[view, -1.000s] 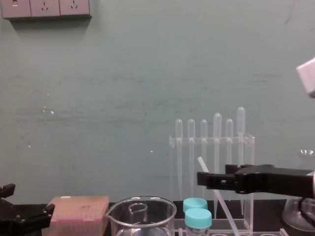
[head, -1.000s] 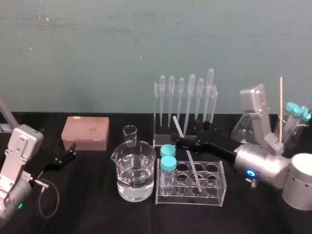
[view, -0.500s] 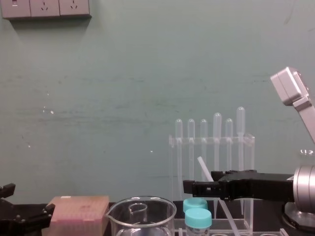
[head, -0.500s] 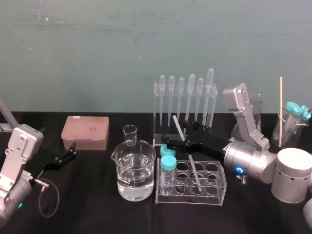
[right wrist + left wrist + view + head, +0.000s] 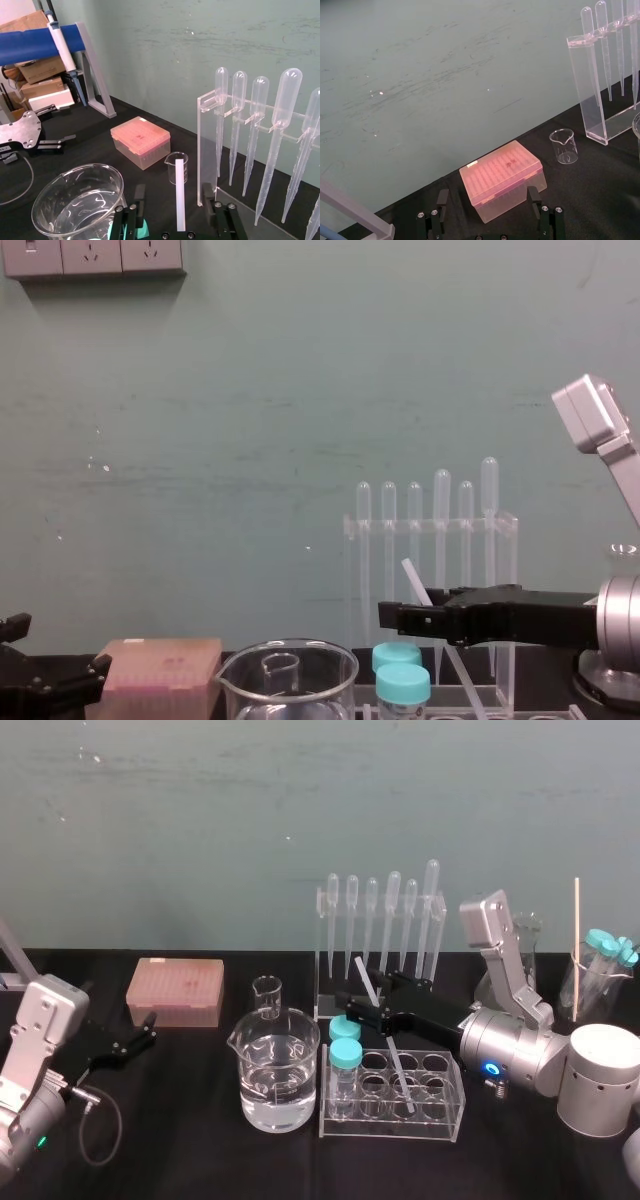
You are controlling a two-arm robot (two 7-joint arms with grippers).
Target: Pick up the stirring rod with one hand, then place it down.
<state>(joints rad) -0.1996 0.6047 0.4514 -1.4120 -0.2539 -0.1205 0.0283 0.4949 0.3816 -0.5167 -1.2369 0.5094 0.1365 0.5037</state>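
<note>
Right gripper (image 5: 366, 1002) is closing astride the stirring rod (image 5: 176, 200), holding nothing, the rod leaning in the test-tube rack (image 5: 440, 1118); an off-centre close could skid it or jolt the rack; left gripper (image 5: 130, 1042) parked open, far left.

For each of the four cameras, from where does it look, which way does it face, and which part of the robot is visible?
Head: high, facing forward and down onto the table; both arms, left gripper idle, right gripper at the stirring rod.
Chest: low, facing across to the wall; right arm, left gripper's tip.
Left wrist: past its open fingers to the pink box.
Right wrist: past its open fingers, rod between them, to the pipette rack.
Shared: all four show the pink box.
</note>
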